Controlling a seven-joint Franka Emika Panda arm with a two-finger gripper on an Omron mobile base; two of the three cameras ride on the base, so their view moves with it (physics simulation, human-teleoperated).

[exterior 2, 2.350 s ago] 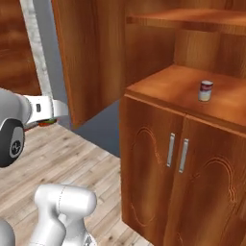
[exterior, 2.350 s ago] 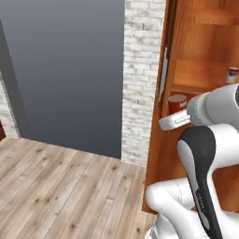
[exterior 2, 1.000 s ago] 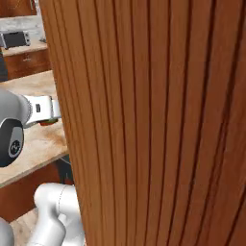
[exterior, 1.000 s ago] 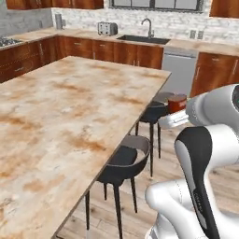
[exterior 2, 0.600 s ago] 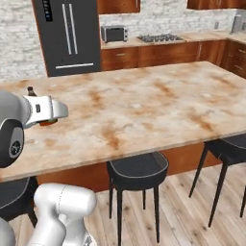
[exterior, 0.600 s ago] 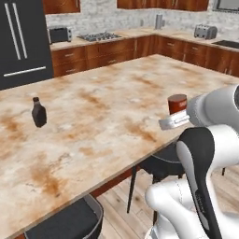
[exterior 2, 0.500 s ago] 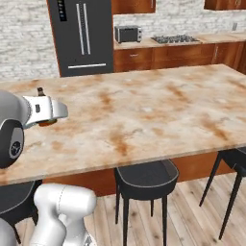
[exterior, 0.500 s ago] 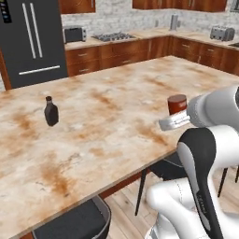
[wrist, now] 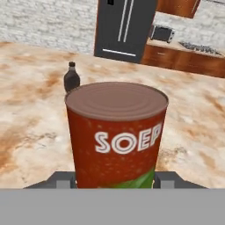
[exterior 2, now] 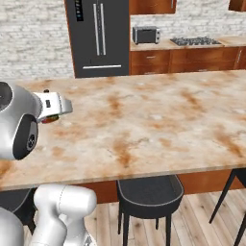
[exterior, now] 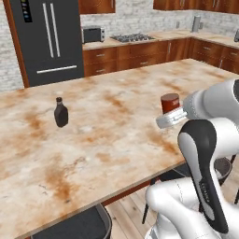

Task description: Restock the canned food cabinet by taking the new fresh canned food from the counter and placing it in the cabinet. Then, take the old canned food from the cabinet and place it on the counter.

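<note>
The old canned food [wrist: 116, 136], a red can with a green patch, white letters and a grey-brown top, stands upright in my gripper [wrist: 115, 181], which is shut on it. In the left base view the can [exterior: 170, 102] hangs just above the near right part of the counter [exterior: 102, 126], held by the gripper [exterior: 169, 117]. From the right base view a bit of the can [exterior 2: 51, 118] peeks under the gripper [exterior 2: 56, 111] over the counter [exterior 2: 158, 115]. The canned food cabinet is out of view.
A dark brown bottle [exterior: 60, 113] stands on the counter's left part, also seen behind the can as the bottle [wrist: 71, 78]. A black fridge [exterior 2: 98, 36] and base cabinets line the far wall. Black stools [exterior 2: 150, 192] sit under the counter's near edge.
The base has turned from the wood cabinet to the island counter, so the whole scene shifted. The can has stayed in the shut gripper throughout.
</note>
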